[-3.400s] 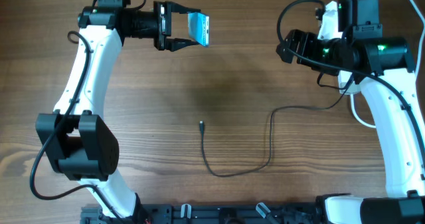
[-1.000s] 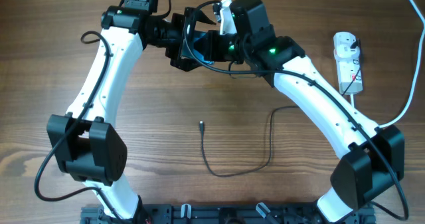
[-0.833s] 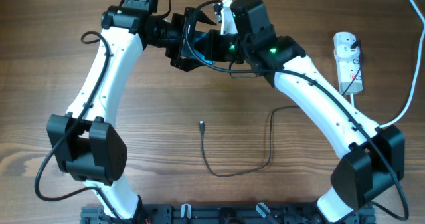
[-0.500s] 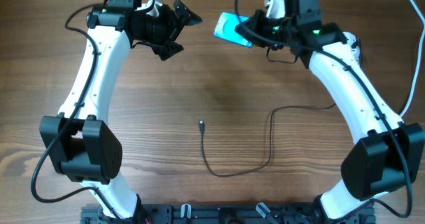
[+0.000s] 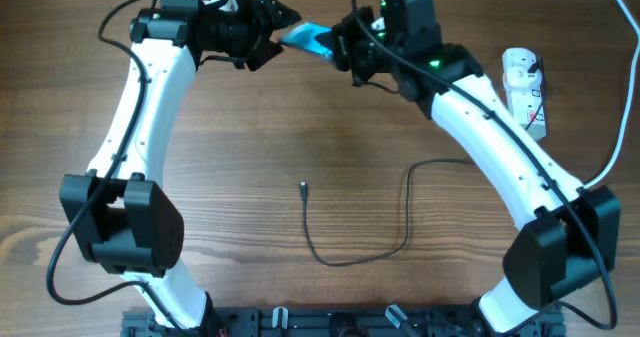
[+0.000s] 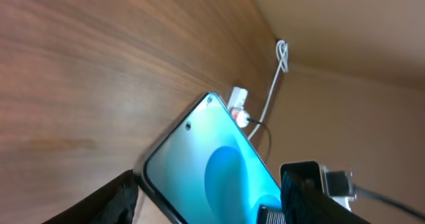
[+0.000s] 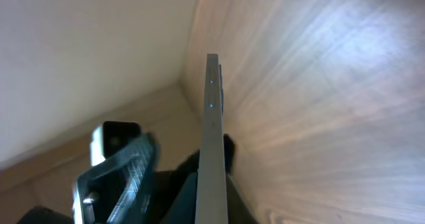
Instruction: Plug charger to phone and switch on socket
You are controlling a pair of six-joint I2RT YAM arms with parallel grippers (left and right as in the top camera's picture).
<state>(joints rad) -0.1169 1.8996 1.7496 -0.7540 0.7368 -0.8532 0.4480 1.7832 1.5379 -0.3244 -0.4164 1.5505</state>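
The phone [image 5: 308,37], teal screen lit, hangs above the far side of the table between both grippers. My right gripper [image 5: 342,43] is shut on its right end; in the right wrist view the phone [image 7: 211,104] stands edge-on between the dark fingers of the right gripper [image 7: 211,163]. My left gripper [image 5: 283,35] is closing in on the phone's other end; in the left wrist view the phone [image 6: 199,151] fills the left gripper [image 6: 209,199], both fingers not yet shut on its edges. The charger's tip [image 5: 303,187] lies free mid-table, and its black cable [image 5: 405,212] loops toward the socket [image 5: 524,92].
The socket's thick white cord [image 5: 622,127] curves along the right edge of the table. In the left wrist view the socket [image 6: 238,99] and white cord [image 6: 273,81] show far off by the wall. Both arm bases stand at the near edge.
Half a second ago my left gripper was wide open and apart from the phone. The right arm has carried the phone left between the left fingers, which have not yet closed on it.
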